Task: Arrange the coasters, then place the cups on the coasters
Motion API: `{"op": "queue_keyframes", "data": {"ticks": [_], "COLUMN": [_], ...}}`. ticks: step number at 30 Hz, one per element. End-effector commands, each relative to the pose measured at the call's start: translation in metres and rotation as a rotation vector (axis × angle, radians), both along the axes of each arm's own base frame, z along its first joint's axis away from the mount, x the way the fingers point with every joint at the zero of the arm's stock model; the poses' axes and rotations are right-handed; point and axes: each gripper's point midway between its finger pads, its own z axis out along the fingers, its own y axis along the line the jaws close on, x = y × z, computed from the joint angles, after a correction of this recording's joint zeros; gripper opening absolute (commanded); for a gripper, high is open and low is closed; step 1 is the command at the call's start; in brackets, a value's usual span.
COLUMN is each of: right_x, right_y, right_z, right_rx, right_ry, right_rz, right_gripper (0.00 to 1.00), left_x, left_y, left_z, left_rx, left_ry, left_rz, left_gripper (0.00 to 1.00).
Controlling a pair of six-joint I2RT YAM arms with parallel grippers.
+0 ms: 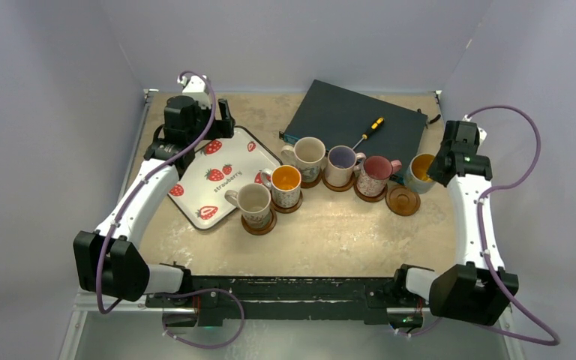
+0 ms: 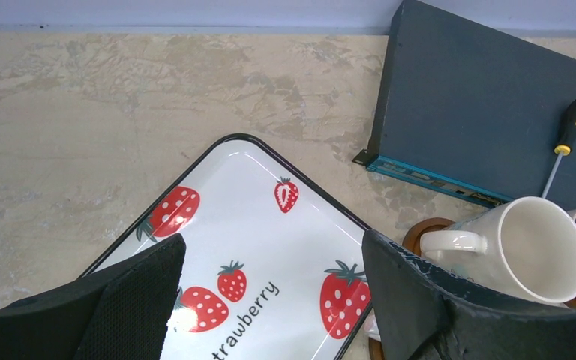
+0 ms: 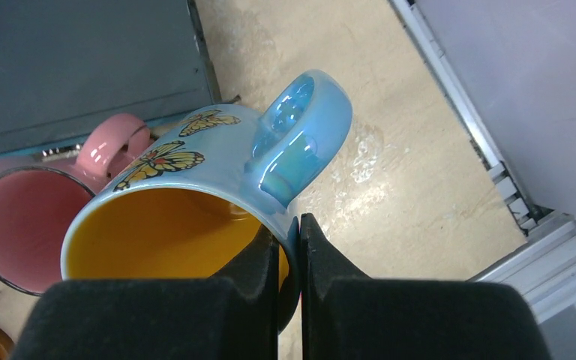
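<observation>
At the far left, the left arm (image 1: 141, 199) is reached out over the far corner of the strawberry-print tray (image 1: 241, 161). The left jaws are held wide apart with nothing gripped (in the left wrist view only the tray's white face is seen in the gap). The tray is laid flat on the tabletop (image 1: 330, 240).

Just right of the tray, five cups are set in a curved row, each on one of the coasters (image 1: 259, 227):
- a cream patterned cup (image 1: 255, 201), nearest the arms
- a cup with an orange inside (image 1: 286, 180)
- a cream cup (image 1: 309, 152) with a grey-blue pattern
- a cup with a purple inside (image 1: 341, 159)
- a pink cup (image 1: 376, 171)

Behind the row a dark grey board (image 1: 345, 112) is laid, with a yellow-and-black screwdriver (image 1: 369, 132) on it.

Right of the pink cup, a sixth coaster (image 1: 403, 201) lies bare on the tabletop. Just beyond it, at the end of the right arm (image 1: 474, 210), the blue cup (image 3: 217, 157) (butterflies outside, orange inside) is gripped. The right jaws are closed on its rim beside the handle, one inside the cup and one outside. Whether its base is touching the tabletop cannot be told.
</observation>
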Motion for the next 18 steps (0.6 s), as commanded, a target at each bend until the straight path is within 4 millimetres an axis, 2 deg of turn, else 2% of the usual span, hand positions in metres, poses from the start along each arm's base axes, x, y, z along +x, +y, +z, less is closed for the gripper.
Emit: {"op": "queue_keyframes", "data": {"ticks": [1, 5, 18], "right_x": [0.024, 0.018, 0.020], "right_y": [0.010, 0.006, 0.001], "right_z": [0.004, -0.017, -0.039], "right_rx": [0.043, 0.040, 0.042], "right_ry": [-0.099, -0.041, 0.029], "right_rz": [0.061, 0.025, -0.002], "right_gripper": [0.00, 0.00, 0.00], "left_x": [0.002, 0.002, 0.002], "left_y": [-0.003, -0.004, -0.001], "left_z": [0.017, 0.016, 0.019], "left_rx": [-0.029, -0.033, -0.027], "left_ry": [-0.055, -0.053, -0.059], "left_rz": [-0.005, -0.009, 0.005], "left_gripper": [0.83, 0.84, 0.83]}}
